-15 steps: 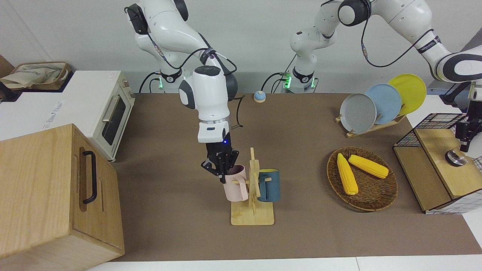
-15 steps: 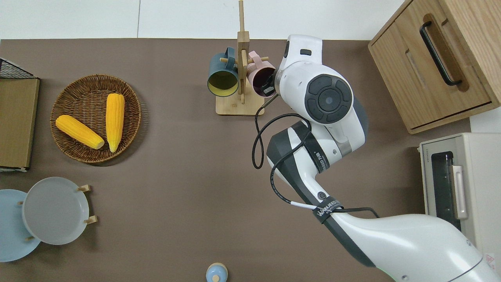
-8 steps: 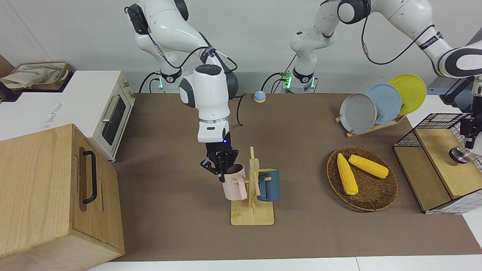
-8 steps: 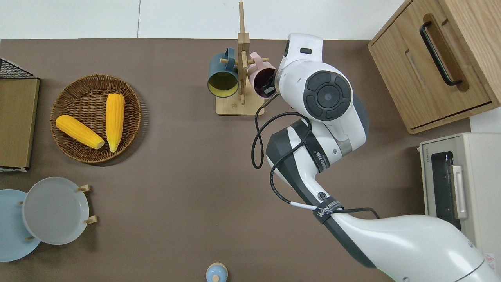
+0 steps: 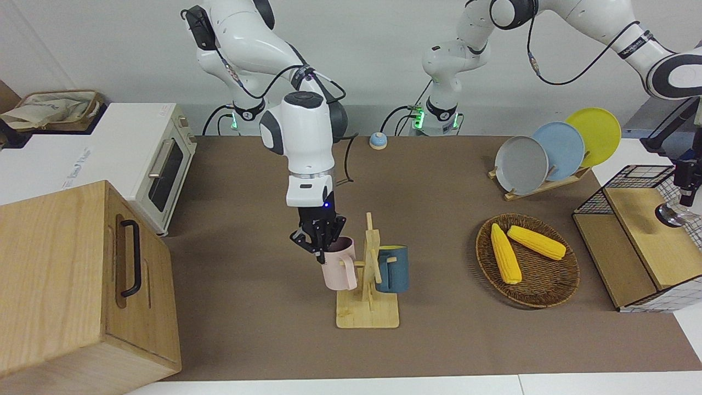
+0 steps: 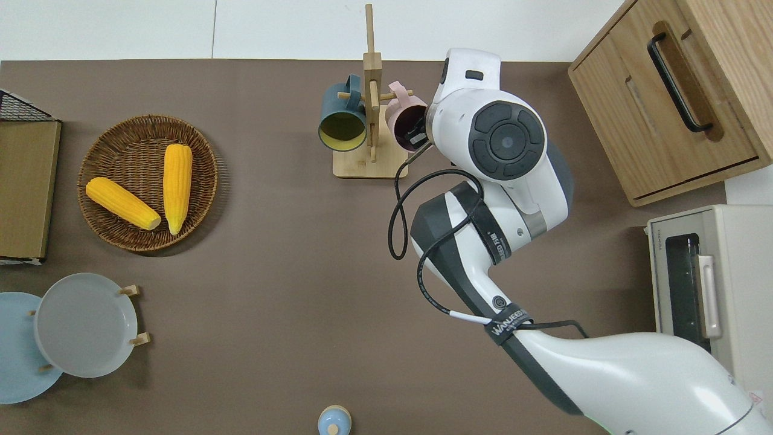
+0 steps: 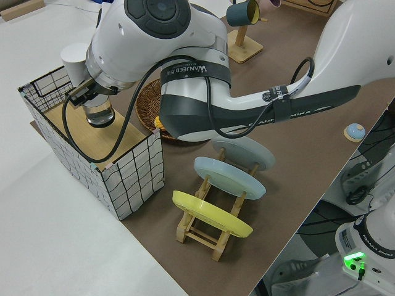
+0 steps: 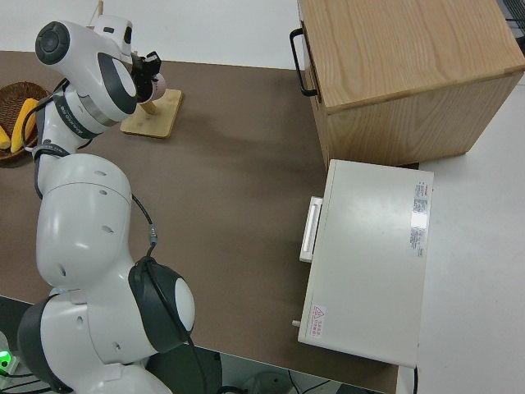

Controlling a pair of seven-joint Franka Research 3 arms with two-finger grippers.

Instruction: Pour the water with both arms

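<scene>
Right pincer (image 5: 319,248) grasps the pink mug's (image 5: 339,270) rim at the wooden rack (image 5: 368,285). Left pincer (image 7: 86,97) grasps the glass (image 7: 99,113) over the wire crate (image 7: 133,172).

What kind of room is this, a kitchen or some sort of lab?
Probably a robotics lab staged as a kitchen: two robot arms stand at a table with a mug rack, a toaster oven, racked plates and a basket of corn.

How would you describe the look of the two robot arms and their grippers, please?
Both arms are glossy white with rounded links and dark grey joint bands. Black cables loop along them, held by black straps with white lettering. The right gripper and the left gripper are black, two-fingered. A small blue light glows on the right wrist.
</scene>
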